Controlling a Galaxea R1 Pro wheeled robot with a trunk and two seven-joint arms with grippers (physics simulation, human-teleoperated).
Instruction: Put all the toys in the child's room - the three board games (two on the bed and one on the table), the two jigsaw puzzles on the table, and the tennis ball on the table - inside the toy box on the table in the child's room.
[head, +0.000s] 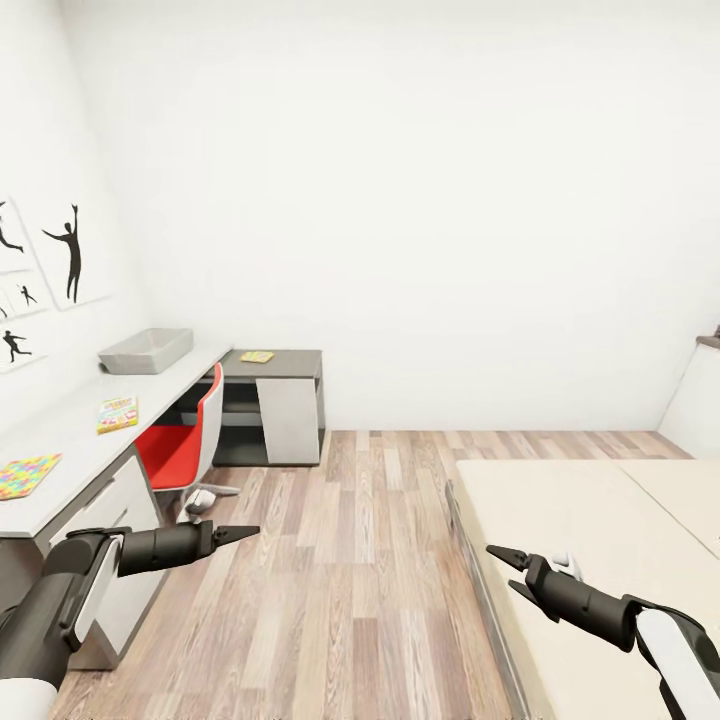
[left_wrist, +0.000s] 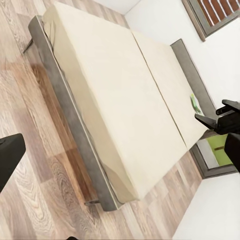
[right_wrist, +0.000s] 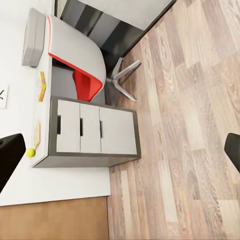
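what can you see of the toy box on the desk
The toy box is a shallow, wide, light grey bin with sloping sides and no lid; it looks like plastic. It stands upright at the far end of the long pale desk top, close to the white wall and near the corner where the lower dark desk joins. Its inside is visible in the head view. Nothing touches it but the desk. In the right wrist view it appears side-on.

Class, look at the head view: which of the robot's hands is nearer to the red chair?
Left. The left hand hangs just in front of the red chair, beside the desk. The right hand is across the floor, over the bed's edge.
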